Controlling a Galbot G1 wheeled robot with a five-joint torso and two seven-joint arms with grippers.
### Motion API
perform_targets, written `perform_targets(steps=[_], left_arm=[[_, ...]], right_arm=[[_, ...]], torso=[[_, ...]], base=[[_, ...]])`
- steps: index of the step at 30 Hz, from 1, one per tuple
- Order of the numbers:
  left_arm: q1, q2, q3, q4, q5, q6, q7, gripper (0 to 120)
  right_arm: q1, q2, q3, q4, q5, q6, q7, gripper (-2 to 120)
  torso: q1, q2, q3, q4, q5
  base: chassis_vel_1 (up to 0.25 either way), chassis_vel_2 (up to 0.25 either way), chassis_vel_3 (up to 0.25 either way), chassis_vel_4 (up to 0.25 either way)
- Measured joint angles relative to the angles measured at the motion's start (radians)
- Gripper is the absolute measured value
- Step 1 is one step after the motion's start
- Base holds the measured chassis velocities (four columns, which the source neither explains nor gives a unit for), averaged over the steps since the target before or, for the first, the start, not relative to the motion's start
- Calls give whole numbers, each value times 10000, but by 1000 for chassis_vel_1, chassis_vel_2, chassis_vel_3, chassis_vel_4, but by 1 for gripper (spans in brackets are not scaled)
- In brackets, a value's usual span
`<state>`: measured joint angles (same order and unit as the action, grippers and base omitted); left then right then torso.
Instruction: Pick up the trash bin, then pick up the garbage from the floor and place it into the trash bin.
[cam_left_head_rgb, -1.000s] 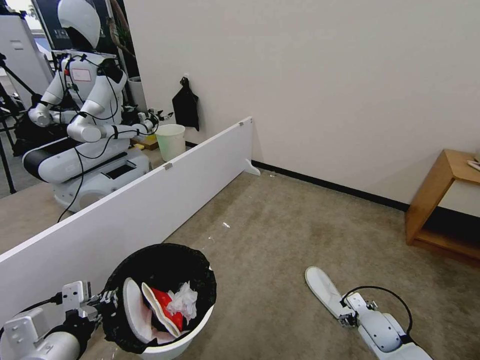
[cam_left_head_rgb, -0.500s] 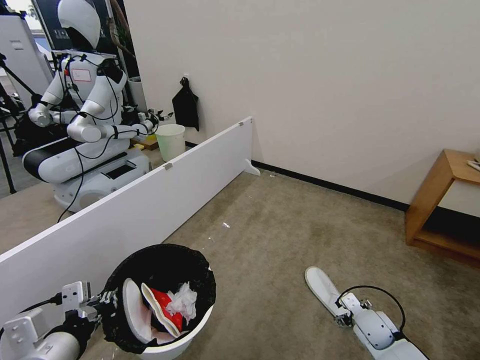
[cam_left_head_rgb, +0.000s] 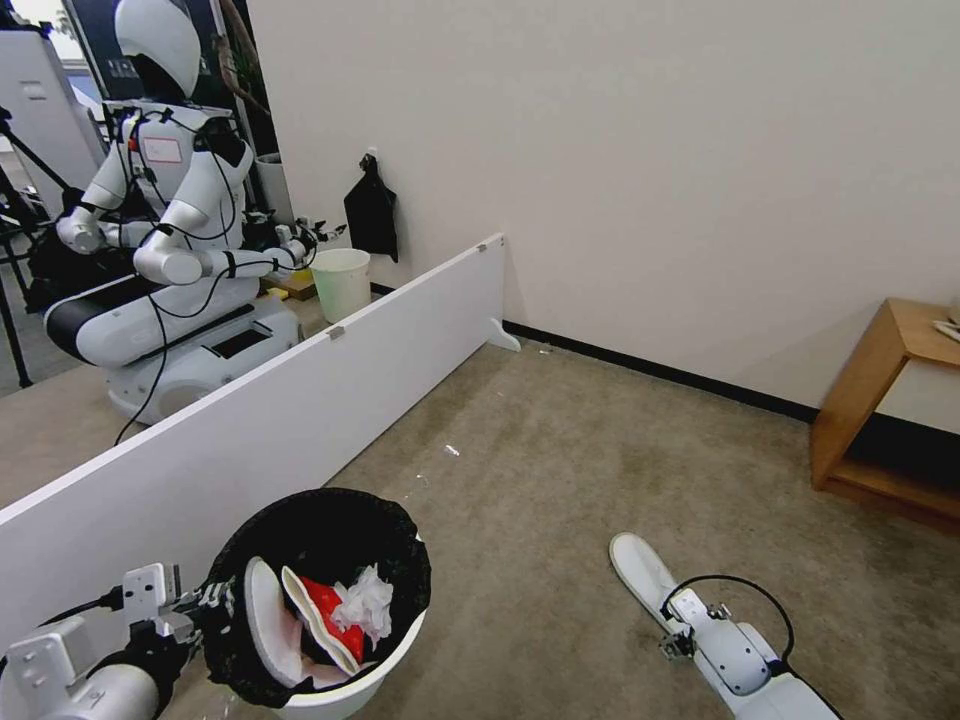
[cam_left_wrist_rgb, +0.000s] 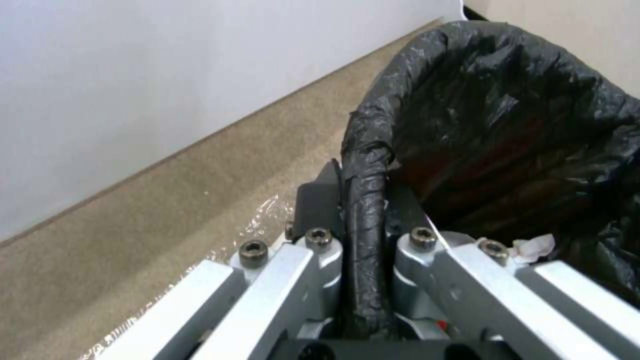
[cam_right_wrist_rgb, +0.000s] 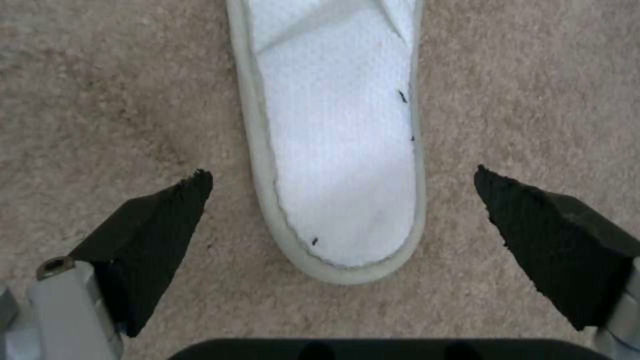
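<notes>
The right gripper (cam_right_wrist_rgb: 343, 200) hangs low over the carpet (cam_left_head_rgb: 560, 470) with its two black fingers (cam_right_wrist_rgb: 157, 225) spread wide and nothing between them; the heel end of one white slipper (cam_right_wrist_rgb: 340, 130) lies flat on the floor in the gap, touching neither pad. In the head view that right gripper (cam_left_head_rgb: 672, 640) sits at the near end of the slipper (cam_left_head_rgb: 640, 575), which points away from the robot toward the wall. On the other side, the left gripper (cam_left_wrist_rgb: 363, 220) is clamped tight on the rim of the trash bin (cam_left_wrist_rgb: 507, 115), one finger outside and one inside, with the black bag's folded edge pinched between them. From the head camera the left gripper (cam_left_head_rgb: 205, 600) meets the rim of the trash bin (cam_left_head_rgb: 395, 660) on the side nearest the robot's left arm, and the bin is held up off the floor, tipped slightly, beside a long white partition board (cam_left_head_rgb: 300, 400). Inside the bin, one second white slipper (cam_left_head_rgb: 262, 620) leans against the liner, next to one red and white item (cam_left_head_rgb: 325, 615) and one wad of white tissue (cam_left_head_rgb: 368, 595); anything deeper is hidden. A few tiny white scraps (cam_left_head_rgb: 451, 450) dot the carpet between the bin and the wall, too small to identify. Beyond the partition stand one other white robot (cam_left_head_rgb: 170, 230) and one pale unlined bin (cam_left_head_rgb: 341, 282), with one black bag (cam_left_head_rgb: 371, 215) hanging on the wall near it. One wooden side table (cam_left_head_rgb: 880, 400) stands at the far right against the wall, well apart from the slipper.
</notes>
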<state>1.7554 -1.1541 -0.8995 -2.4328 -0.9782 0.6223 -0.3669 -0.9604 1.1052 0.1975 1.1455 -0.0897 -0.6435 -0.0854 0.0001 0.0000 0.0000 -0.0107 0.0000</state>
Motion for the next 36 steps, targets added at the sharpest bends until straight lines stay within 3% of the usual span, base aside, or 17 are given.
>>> perform_targets(steps=[27, 30, 32, 36], left_arm=[[1, -20, 15, 9, 6, -6, 0, 4], [0, -17, 14, 11, 5, -7, -1, 4], [-2, -14, 14, 17, 6, -9, -2, 4], [-19, -15, 19, 26, 6, -9, -4, 4]], right_arm=[[465, 241, 302, -1066, -136, 413, -192, 99], [494, 253, 322, -1132, -155, 537, -263, 92], [521, 254, 344, -1178, -232, 643, -325, 79], [532, 245, 350, -1186, -281, 671, -356, 69]], torso=[[-1, 1, 0, -4, -7], [-1, 3, -1, 0, 0], [-1, 2, -1, 2, 0], [-1, 2, 0, 3, 4]], base=[[0, 0, 0, 0], [0, 0, 0, 0], [0, 0, 0, 0], [0, 0, 0, 0]])
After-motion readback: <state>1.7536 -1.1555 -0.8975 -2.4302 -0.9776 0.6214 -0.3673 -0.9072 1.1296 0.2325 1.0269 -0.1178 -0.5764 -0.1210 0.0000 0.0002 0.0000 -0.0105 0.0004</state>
